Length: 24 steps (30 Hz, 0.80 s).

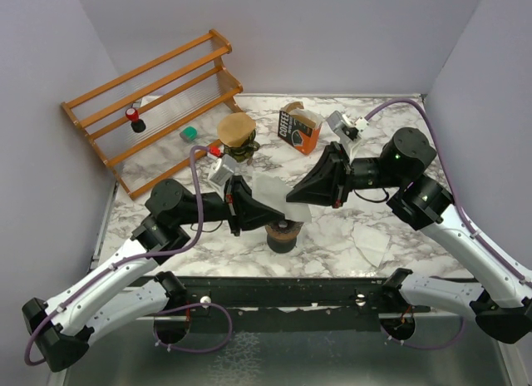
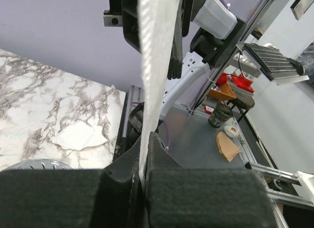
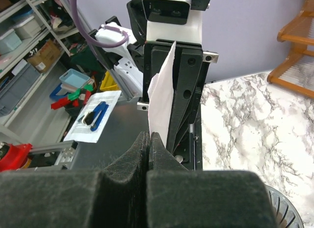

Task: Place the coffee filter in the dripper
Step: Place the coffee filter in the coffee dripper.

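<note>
Left gripper [image 1: 259, 205] is closed tight on the near-left edge of the coffee filter [image 1: 270, 189]. Its wrist view shows the two black fingers [image 2: 122, 174] pressed together, with the white paper rising out of the seam between them [image 2: 157, 51]. The filter hangs in the air between the two arms as a flat, folded sheet held edge-on, high above the dripper [image 1: 284, 235] and not yet inside it. The dripper stands on the marble table [image 1: 332, 244] near the middle, close to the near edge. Its ribbed grey rim shows at the bottom of the left wrist view [image 2: 34, 164] and in the bottom-right corner of the right wrist view [image 3: 282, 203].

Right gripper [image 1: 298, 193] is also fully closed, pinching the opposite edge of the same filter. In its wrist view the paper [image 3: 159, 98] runs from its own fingertips [image 3: 148, 137] up into the left gripper's fingers, so both grippers hold the one sheet.

At the far left a wooden rack [image 1: 150, 103] leans by the wall, with a small red and black thing [image 1: 133, 116] on it and a small green thing [image 1: 189, 134] at its foot. Right of that a brown paper cone [image 1: 237, 130] sits on a dark stand, then an orange coffee box [image 1: 298, 126]. A loose white sheet [image 2: 78, 135] lies flat on the marble.
</note>
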### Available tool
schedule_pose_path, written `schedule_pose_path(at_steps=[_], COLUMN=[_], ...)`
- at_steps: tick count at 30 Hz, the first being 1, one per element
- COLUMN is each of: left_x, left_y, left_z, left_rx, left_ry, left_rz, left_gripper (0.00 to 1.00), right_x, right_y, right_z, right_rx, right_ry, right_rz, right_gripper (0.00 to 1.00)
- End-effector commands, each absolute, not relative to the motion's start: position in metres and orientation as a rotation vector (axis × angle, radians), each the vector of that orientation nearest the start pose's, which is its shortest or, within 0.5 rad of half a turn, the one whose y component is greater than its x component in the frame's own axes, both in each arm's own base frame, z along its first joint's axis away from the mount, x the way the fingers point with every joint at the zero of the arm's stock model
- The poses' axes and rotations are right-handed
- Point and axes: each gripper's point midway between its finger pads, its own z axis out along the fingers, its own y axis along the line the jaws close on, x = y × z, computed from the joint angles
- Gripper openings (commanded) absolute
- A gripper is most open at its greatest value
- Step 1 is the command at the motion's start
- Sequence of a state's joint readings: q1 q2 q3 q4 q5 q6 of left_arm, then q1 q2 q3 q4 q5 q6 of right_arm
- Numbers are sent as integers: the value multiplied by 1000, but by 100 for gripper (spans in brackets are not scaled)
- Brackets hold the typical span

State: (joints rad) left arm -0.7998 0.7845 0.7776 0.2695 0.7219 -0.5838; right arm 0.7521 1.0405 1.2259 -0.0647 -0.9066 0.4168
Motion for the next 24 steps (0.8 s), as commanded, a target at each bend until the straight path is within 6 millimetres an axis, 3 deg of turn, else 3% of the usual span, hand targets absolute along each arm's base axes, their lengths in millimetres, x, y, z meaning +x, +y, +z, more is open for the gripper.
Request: schedule_pose_path(at_steps=[1, 4, 9, 12, 19, 24], left_x=[91, 90, 87, 87, 96, 96], left_y=[-287, -286, -282, -279, -272, -274], left_z=[387, 385, 377, 371, 349, 339], left_rx=[868, 880, 941, 993, 1074, 1140], left_ry=[1281, 1275, 1253, 1252, 1269, 1279], left_rz=[-1596, -1588, -1527, -1461, -1285, -1262], left_gripper=[0, 0, 0, 0, 0, 0], right_x=[111, 112, 115, 116, 122, 124], right_y=[306, 305, 302, 299, 290, 292], right_z=[429, 430, 434, 436, 448, 453], right_rx=[-1059, -1052, -1027, -1020, -969, -975], right_ry=[1352, 1357, 1365, 1369, 1362, 1360], right_rz=[1530, 1525, 1484, 1457, 1372, 1372], right_gripper=[1, 4, 35, 46, 50, 51])
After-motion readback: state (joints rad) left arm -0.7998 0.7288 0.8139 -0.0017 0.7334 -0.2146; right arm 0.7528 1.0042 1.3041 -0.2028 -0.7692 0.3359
